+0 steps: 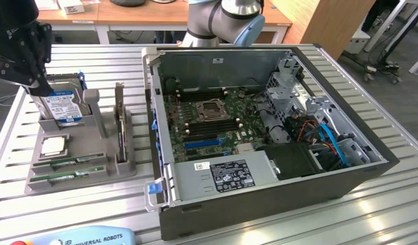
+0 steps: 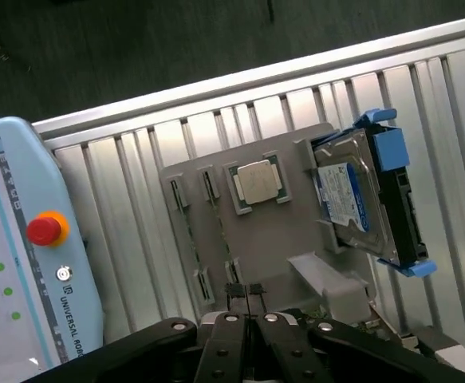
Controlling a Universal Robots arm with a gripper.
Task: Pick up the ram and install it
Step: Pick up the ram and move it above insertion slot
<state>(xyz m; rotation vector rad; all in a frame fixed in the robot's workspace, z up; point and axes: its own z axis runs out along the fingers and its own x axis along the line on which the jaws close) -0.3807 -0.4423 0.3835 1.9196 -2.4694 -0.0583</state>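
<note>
**Gripper above the parts holder, ram not yet lifted**

We start with the slatted metal table point(image 1: 372, 204), which carries everything. On it sits the computer case point(image 1: 277, 204), laid on its side with the panel off. We judge this is so the motherboard point(image 1: 219, 125) faces up and can be reached from above. The robot arm point(image 1: 229, 15) rises behind the case.

Toward the exterior view's left of the case stands a grey parts holder point(image 1: 93, 176). It keeps each component in its own seat, at a known place and angle for a clean grasp. The blue-labelled hard drive point(image 1: 61, 104) stands upright in its slot at the far end. Beside it the square processor chip point(image 1: 53, 146) lies flat in a recess.

The ram point(image 1: 67, 162) lies in a narrow groove at the near end of the holder, well apart from the case. A second green stick point(image 1: 61, 177) sits just beside it in a parallel groove. Both appear fully seated, so we judge that nothing has been picked up so far.

In the wrist view the gripper point(image 2: 246, 291) hangs over the holder, looking down on the processor and drive. Its fingers are drawn close together with nothing between them. A teach pendant point(image 2: 25, 239) lies on the table next to the holder.
</note>
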